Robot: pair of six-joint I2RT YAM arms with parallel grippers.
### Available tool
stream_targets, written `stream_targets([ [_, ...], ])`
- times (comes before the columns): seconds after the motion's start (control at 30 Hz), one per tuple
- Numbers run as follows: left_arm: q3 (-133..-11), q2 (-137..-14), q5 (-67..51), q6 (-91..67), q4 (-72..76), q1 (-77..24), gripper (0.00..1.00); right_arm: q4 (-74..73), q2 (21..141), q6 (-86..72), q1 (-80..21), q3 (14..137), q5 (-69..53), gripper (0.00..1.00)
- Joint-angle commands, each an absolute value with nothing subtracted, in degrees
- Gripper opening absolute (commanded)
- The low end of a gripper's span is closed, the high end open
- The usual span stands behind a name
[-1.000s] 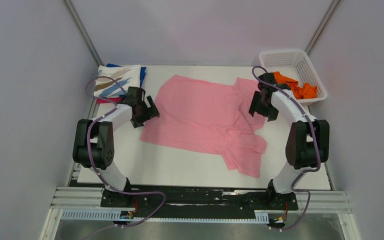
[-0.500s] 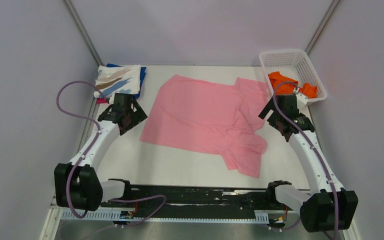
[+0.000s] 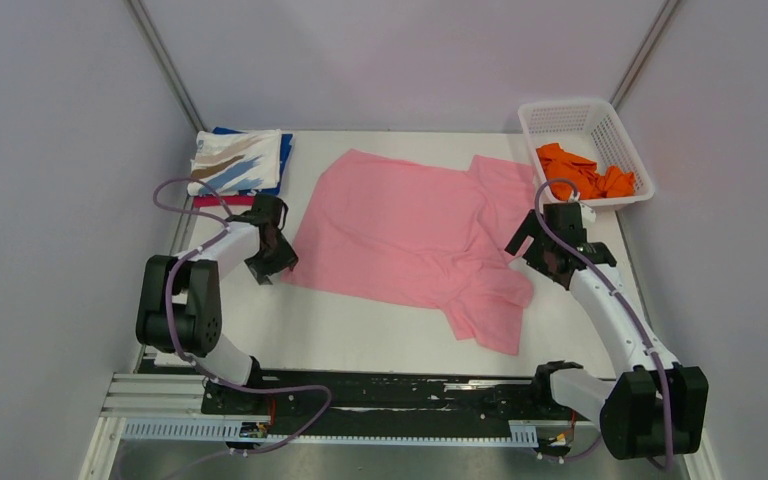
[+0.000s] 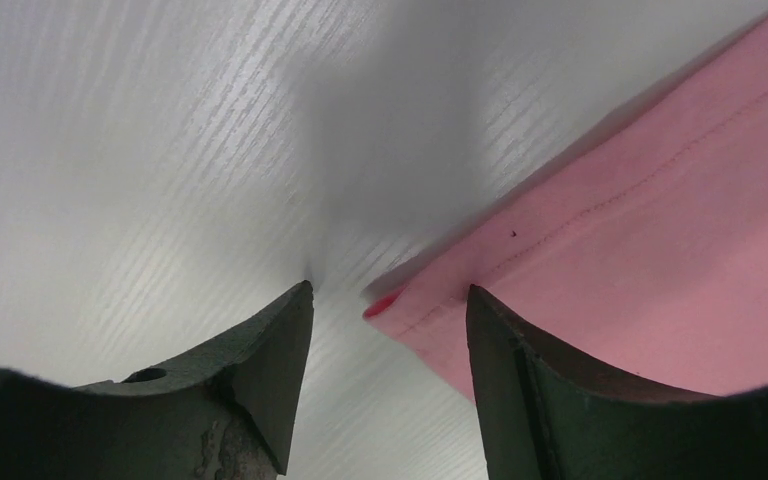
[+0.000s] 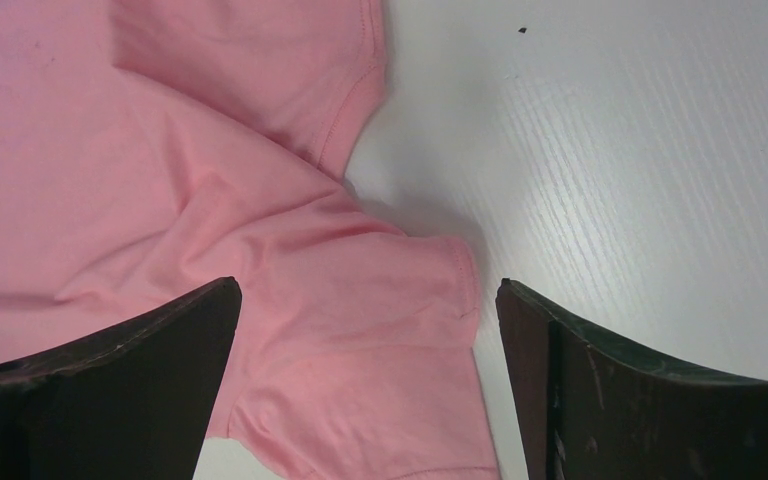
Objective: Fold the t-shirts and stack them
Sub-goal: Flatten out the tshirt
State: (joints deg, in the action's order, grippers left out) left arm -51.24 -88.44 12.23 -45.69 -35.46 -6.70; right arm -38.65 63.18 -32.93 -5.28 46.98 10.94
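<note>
A light pink t-shirt (image 3: 410,235) lies spread across the middle of the white table (image 3: 360,340), its right side rumpled. My left gripper (image 3: 272,255) is low at the shirt's near-left corner. In the left wrist view its jaws (image 4: 390,300) stand apart around that hemmed corner (image 4: 430,305), one finger (image 4: 520,380) over the cloth. My right gripper (image 3: 532,250) hovers open over the shirt's right sleeve (image 5: 400,300), holding nothing. Folded t-shirts (image 3: 235,162), the top one white with blue and tan streaks, are stacked at the back left. An orange t-shirt (image 3: 585,175) lies in the basket.
The white lattice basket (image 3: 580,112) stands at the back right corner. Grey walls close in the table on three sides. Bare tabletop (image 5: 660,150) shows to the right of the sleeve and along the near edge.
The left gripper has moved toward the near edge, to the shirt's near-left corner. The right gripper has shifted toward the near edge, closer to the sleeve.
</note>
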Motion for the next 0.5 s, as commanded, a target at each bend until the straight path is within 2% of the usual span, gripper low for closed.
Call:
stream_targets([
  [0.0,-53.5,-91.4,10.2,-46.9,-33.4,-6.3,0.63,-36.1,64.1,-32.8,-5.3,47.1,10.7,1.0],
  [0.23,-53.5,-93.5,9.5,-46.9,-33.8,-6.5,0.56,-36.1,64.5,-32.7,-5.2,46.8,11.8,1.0],
  [0.47,-53.4,-95.0,11.8,-47.6,-38.9,-10.2,0.55,-36.2,64.4,-33.2,-5.1,46.3,13.2,1.0],
])
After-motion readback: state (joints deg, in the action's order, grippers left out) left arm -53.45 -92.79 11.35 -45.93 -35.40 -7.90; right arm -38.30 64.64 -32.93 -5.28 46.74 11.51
